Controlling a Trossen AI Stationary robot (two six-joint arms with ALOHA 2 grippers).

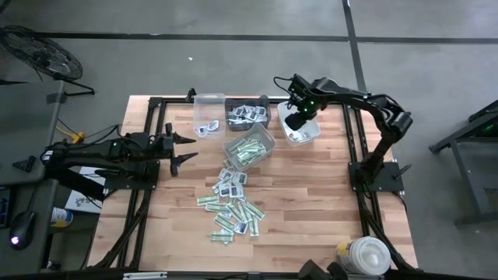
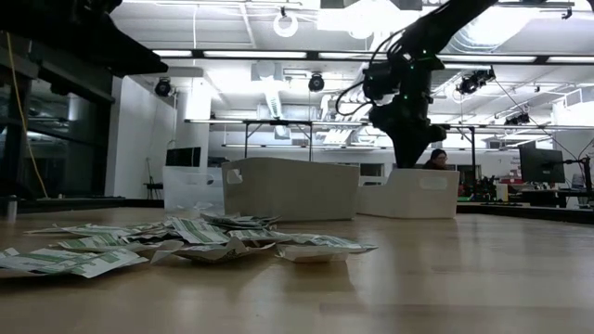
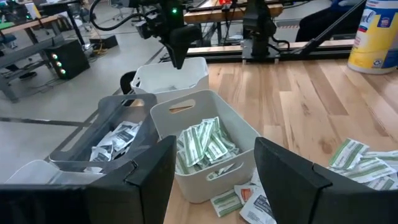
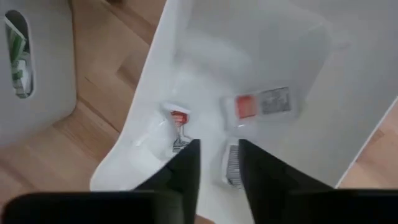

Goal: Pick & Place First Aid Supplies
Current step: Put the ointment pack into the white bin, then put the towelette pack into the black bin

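White-and-red packet (image 4: pixel 264 103) lies flat in white bin (image 4: pixel 348 93), long axis crosswise.

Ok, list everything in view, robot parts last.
loose packets: dozens, green-and-white and white, heaped mid-table
white bin: one, far right, few red-marked packets inside
pale bin: one, centre, green strips inside
dark bin: one, far side, white packets inside
clear bin: one, far left, few packets inside
round tub: one, white, near right corner
left pincer: open, hovering left of the bins
right pincer: jaws apart, over the white bin
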